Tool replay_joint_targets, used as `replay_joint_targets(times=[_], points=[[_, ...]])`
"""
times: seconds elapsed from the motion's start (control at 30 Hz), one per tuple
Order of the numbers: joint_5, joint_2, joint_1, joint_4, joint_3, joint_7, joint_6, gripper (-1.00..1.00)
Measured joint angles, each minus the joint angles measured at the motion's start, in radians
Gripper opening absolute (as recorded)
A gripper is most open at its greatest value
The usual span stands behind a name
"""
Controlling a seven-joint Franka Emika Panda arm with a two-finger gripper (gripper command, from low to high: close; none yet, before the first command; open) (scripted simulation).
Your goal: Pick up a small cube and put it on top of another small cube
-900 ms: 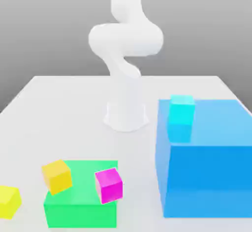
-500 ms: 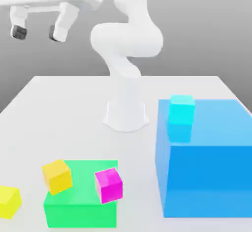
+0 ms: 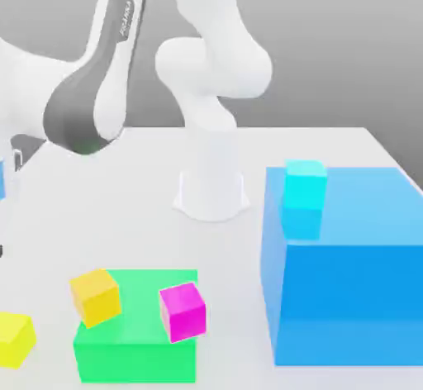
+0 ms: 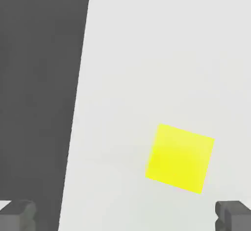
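Observation:
The small lemon-yellow cube [image 3: 13, 339] lies on the white table at the near corner on the exterior view's left. In the hand view the same yellow cube [image 4: 180, 157] sits on the table below the hand, between the lines of the two fingers and nearer one of them. My gripper [image 4: 125, 216] is open, its grey fingertips [image 4: 17, 215] far apart with nothing between them. The arm [image 3: 95, 99] reaches down over the exterior view's left side. A golden-orange cube [image 3: 96, 296] and a magenta cube [image 3: 182, 311] rest on the green block [image 3: 136, 351].
A large blue block [image 3: 347, 273] stands on the exterior view's right with a cyan cube [image 3: 304, 186] on its top. The robot's base [image 3: 211, 190] is at mid table. The table's edge [image 4: 78, 107] runs close to the yellow cube, with dark floor beyond it.
The arm has swung down from high above to the exterior view's left, over the yellow cube's corner. No cube has moved.

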Motion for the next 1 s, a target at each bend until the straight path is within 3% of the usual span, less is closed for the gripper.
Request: replay_joint_targets(times=[0.2,0.23,0.43,0.6,1.0], points=[[0.077,0.212,-0.039,0.026,0.006,0.026,0.135,0.00],[0.079,0.233,-0.039,0.030,0.006,0.025,0.152,-1.00],[0.079,0.244,-0.040,0.032,0.007,0.025,0.163,-1.00],[0.071,0.106,-0.035,0.005,0.000,0.032,0.052,-1.00],[0.053,-0.297,0.117,-0.148,0.051,0.473,-0.194,-1.00]])
